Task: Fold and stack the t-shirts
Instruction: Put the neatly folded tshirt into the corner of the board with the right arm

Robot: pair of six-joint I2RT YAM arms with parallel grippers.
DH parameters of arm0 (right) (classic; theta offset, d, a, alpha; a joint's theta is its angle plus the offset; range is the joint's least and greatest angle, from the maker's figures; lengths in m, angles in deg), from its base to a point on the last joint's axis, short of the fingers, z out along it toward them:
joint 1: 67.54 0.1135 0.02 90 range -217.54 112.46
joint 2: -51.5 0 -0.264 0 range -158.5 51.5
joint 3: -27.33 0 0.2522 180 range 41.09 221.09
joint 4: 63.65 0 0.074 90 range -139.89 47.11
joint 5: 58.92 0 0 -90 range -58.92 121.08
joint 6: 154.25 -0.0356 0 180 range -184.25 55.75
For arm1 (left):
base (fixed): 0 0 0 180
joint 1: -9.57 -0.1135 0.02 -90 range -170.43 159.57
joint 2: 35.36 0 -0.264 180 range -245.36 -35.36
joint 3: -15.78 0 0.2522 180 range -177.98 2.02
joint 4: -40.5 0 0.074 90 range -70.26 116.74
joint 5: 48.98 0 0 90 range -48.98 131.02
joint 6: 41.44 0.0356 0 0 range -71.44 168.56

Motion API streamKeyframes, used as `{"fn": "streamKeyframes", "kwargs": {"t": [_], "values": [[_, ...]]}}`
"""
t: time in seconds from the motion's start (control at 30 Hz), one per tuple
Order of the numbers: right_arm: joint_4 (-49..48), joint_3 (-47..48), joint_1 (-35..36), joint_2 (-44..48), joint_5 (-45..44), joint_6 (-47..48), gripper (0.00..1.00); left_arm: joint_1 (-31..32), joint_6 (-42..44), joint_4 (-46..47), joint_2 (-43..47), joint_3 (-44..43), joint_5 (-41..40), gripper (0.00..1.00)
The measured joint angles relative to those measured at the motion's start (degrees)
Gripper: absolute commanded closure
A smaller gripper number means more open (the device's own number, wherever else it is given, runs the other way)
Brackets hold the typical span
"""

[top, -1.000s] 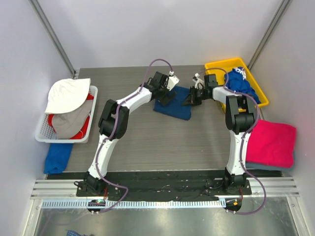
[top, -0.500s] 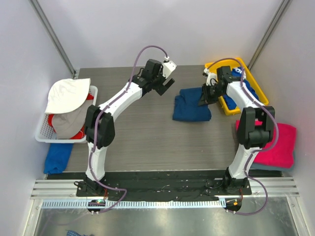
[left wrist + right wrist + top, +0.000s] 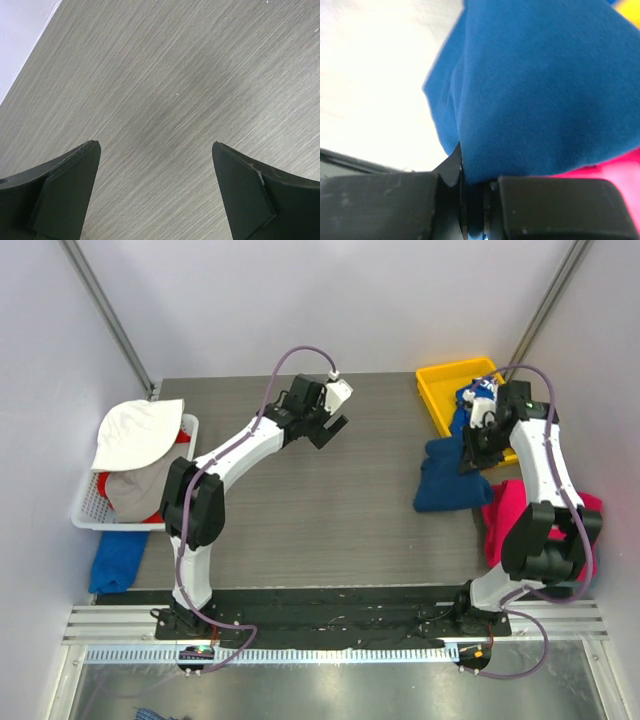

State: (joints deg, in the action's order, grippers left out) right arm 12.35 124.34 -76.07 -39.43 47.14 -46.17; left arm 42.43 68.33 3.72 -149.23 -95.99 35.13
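Note:
My right gripper (image 3: 474,452) is shut on a folded dark-blue t-shirt (image 3: 447,478) and holds it at the table's right side, its right edge by the folded magenta-pink t-shirt (image 3: 550,530). No print shows on it. In the right wrist view the blue cloth (image 3: 535,90) is pinched in my right gripper (image 3: 475,200), with pink cloth (image 3: 620,165) beside it. A royal-blue t-shirt with white lettering (image 3: 480,397) lies bunched in the yellow bin (image 3: 440,390). My left gripper (image 3: 332,430) is open and empty over bare table, as the left wrist view (image 3: 156,150) shows.
A white basket (image 3: 88,510) at the left edge holds white, grey and red garments. A blue cloth (image 3: 118,560) lies below it on the table's front left corner. Grey walls close in on the back and both sides.
My right gripper has carried the folded blue shirt from the table's back middle to the right, next to the pink shirt. My left gripper has let go and drawn back.

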Motion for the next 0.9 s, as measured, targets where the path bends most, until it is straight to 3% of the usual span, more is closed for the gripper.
{"fn": "streamKeyframes", "kwargs": {"t": [0.4,0.9], "values": [[13.33,-4.57,-4.74,16.59,-8.24,7.06,0.99,0.02,0.00,0.09,1.55,1.14,0.61,0.00],[15.06,-7.74,-21.77,22.10,-12.52,16.11,0.99,0.81,0.02,0.13,1.55,1.86,1.03,0.00]]}}
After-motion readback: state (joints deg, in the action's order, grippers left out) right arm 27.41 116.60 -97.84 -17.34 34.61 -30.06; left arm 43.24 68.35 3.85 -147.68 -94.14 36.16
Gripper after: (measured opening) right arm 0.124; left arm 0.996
